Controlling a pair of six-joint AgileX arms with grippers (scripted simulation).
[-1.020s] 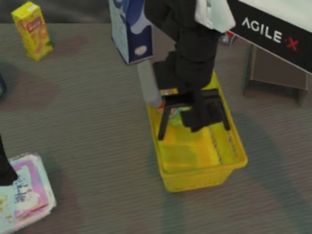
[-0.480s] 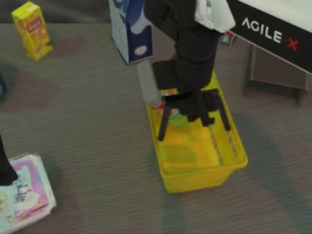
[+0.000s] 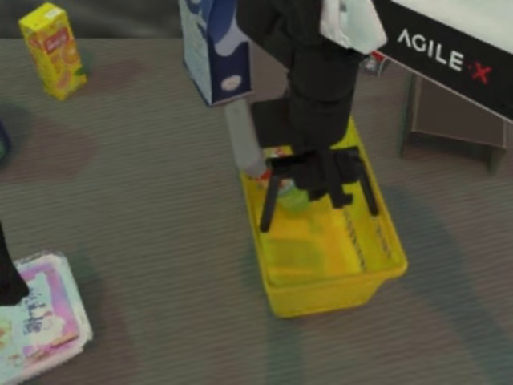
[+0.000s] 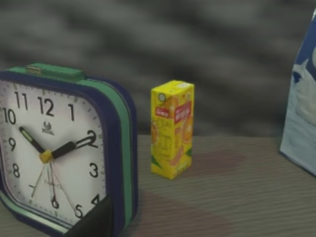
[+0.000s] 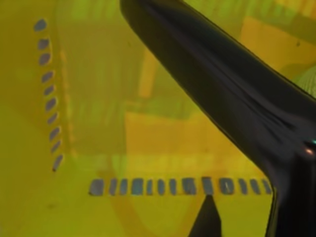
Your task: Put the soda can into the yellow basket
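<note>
Top view has our right pincer [image 3: 321,191] low inside the yellow basket [image 3: 377,273], soda can [image 3: 292,198] beside it, fingers' state unclear, so we lift straight up w/o snagging the handle [image 3: 272,192].

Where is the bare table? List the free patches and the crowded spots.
Free: the wide stretch between the juice carton, the pink packet by the left arm and the yellow basket; the strip right of the basket. The basket's near half is bare. Crowded: its far end, where the right hand hangs by the soda can, beside the blue carton.
</note>
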